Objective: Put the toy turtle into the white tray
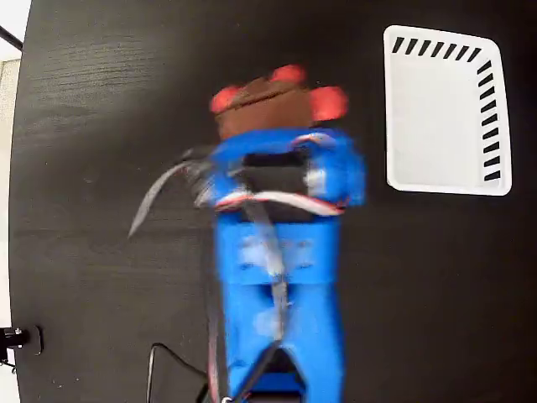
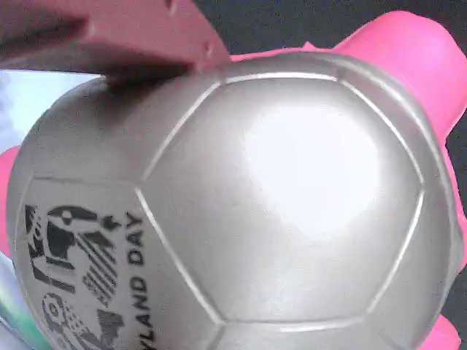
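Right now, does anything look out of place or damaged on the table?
Nothing stands out. The turtle looks intact, its shell filling the wrist view, and the tray lies flat and empty at upper right. The arm is blurred.

Toy turtle [image 2: 241, 211] shell print: "…YLAND DAY", start cut off.
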Controlling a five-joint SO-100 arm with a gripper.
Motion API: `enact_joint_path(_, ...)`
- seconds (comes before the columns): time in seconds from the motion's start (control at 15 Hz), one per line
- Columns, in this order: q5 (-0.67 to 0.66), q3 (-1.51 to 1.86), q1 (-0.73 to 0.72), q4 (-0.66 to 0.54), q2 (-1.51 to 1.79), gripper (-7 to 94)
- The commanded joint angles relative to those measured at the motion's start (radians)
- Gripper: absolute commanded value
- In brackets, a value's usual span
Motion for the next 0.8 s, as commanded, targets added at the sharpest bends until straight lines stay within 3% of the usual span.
enact_joint_path(0.0, 0.031, -0.233, 0.164, 0.015, -0.064, 0)
enact_joint_path(0.33, 0.017, -0.545, 0.368, 0.018, -0.33, 0)
enact_joint_path(0.73, 0.152, -0.698, 0.492, 0.018, -0.499, 0)
